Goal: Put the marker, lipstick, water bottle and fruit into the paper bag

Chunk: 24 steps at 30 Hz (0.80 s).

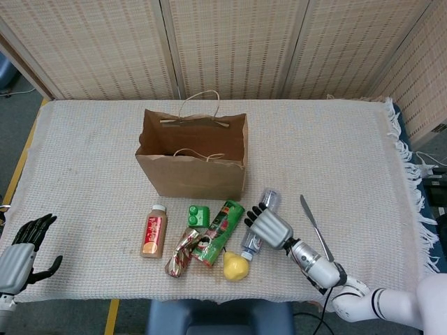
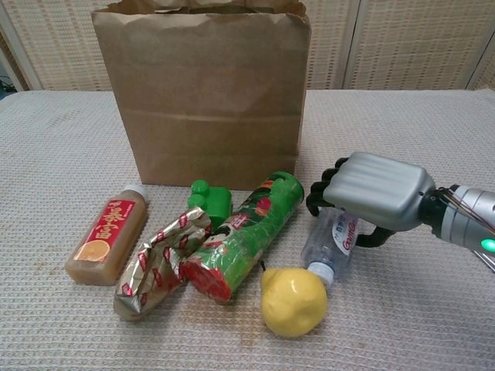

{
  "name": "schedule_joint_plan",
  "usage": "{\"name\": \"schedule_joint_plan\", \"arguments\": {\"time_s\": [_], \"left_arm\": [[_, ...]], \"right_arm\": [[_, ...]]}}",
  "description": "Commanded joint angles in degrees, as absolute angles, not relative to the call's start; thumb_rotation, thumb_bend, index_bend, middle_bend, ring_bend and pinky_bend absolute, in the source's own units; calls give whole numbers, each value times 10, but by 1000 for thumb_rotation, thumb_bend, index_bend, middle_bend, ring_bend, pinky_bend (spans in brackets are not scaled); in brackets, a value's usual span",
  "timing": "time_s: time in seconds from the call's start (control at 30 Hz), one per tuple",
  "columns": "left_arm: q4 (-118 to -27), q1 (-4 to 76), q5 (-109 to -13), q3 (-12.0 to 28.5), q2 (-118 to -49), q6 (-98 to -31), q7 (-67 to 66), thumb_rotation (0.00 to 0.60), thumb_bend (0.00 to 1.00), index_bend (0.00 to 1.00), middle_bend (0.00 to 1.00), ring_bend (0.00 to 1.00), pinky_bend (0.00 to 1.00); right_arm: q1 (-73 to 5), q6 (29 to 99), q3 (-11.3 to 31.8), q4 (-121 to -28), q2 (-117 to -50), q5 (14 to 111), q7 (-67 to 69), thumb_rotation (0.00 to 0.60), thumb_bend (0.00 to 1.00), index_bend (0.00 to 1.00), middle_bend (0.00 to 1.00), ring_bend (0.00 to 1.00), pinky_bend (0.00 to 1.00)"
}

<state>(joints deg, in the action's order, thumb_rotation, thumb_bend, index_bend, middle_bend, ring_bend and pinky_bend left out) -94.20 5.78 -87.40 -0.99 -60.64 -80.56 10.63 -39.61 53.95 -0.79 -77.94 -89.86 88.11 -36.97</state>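
The right hand (image 2: pixel 371 189) curls its dark fingers (image 2: pixel 319 195) over the water bottle (image 2: pixel 334 239), thumb hooked under on the near side, so it seems to be closing on the bottle rather than holding it clear of the table. The bottle lies directly beneath the hand, its long axis running from its cap, beside the pear (image 2: pixel 293 301), back toward the paper bag (image 1: pixel 192 167). The left hand (image 1: pixel 21 250), fingers spread and holding nothing, rests well apart at the table's left edge.
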Motion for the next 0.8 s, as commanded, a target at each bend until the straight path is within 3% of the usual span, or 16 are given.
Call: {"name": "schedule_joint_plan", "arguments": {"time_s": [0.03,0.13,0.3,0.43,0.63,0.8], "left_arm": [[-942,58,-873,-10,-606,-805,108,600,369,0,0,0,44],[-943,58,-873,-10,-605,-804,111,600,368,0,0,0,44],[-942,58,-875,-10,-605,-805,110,600,369,0,0,0,44],[-944,58,-875,-11,-606,-805,108,600,369,0,0,0,44],[-948,58,-877,-12,-607,-806,100,600,370,0,0,0,44],[-948,57,-876,-12,-607,-805,102,600,371,0,0,0,44]], "right_arm": [[-389,574,-8,-796,-886,905,-340,600,296,590,509,511,546],[-381,616,-9,-825,-857,935,-297,600,315,643,552,562,601],[-359,705,-5,-885,-803,982,-240,600,316,646,553,564,604],[-342,774,24,-952,-760,997,-209,600,316,647,553,564,604],[-353,826,112,-1019,-741,984,-218,600,316,644,553,564,603],[-389,828,195,-1015,-791,925,-267,600,315,637,553,564,603]]}}
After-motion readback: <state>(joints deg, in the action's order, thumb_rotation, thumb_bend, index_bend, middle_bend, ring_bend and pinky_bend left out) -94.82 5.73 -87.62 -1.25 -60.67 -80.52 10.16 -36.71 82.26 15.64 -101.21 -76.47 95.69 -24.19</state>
